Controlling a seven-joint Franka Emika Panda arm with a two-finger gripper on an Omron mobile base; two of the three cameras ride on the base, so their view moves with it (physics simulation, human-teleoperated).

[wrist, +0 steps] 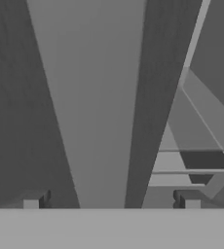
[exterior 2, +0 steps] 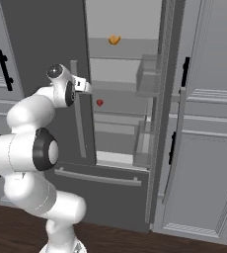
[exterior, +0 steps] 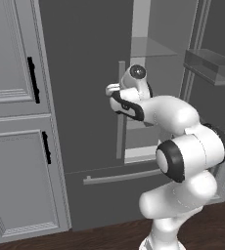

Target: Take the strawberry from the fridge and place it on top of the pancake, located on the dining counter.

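We are at the fetching step: our tool [wrist: 111, 200], wide open and empty, faces the fridge [exterior 2: 46, 49] handle [exterior 2: 78, 108]; next, reach in for the strawberry [exterior 2: 99, 103].

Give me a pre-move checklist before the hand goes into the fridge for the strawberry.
1. Right fridge door swung open: ok.
2. Strawberry on a middle shelf, uncovered: ok.
3. Hand open, nothing between the fingers: ok.
4. Hand lined up with the strawberry: not ok; the left door's bar handle sits between the fingers.
5. Orange-brown lump on a higher shelf, away from the strawberry: ok.
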